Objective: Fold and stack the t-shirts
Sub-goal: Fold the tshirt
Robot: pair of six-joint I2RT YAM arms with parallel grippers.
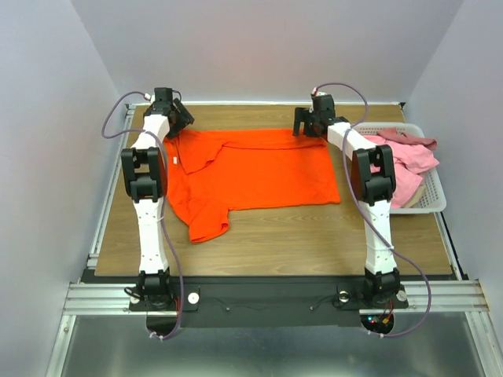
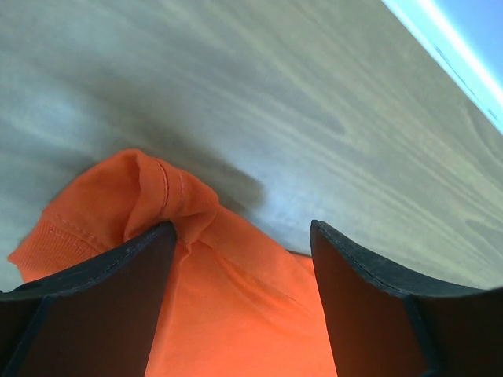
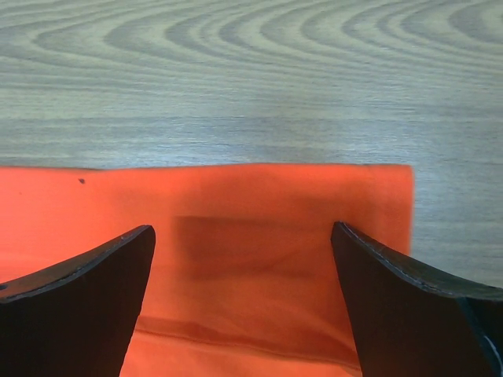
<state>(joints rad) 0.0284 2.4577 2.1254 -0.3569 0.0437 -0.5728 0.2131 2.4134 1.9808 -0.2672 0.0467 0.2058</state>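
A bright orange-red t-shirt (image 1: 251, 169) lies spread on the wooden table, its far edge folded over and one sleeve hanging toward the near left. My left gripper (image 1: 176, 124) is open over the shirt's far left corner; in the left wrist view the orange cloth (image 2: 228, 298) lies between its fingers (image 2: 118, 298) with a bunched fold by the left one. My right gripper (image 1: 308, 124) is open over the shirt's far right corner, with flat cloth (image 3: 244, 259) between its fingers (image 3: 409, 306). Pink and dusty rose t-shirts (image 1: 409, 161) lie heaped in the basket.
A white slatted plastic basket (image 1: 434, 196) stands at the table's right edge. Bare wood (image 1: 299, 236) lies near of the shirt. Grey walls close in the far side and both flanks.
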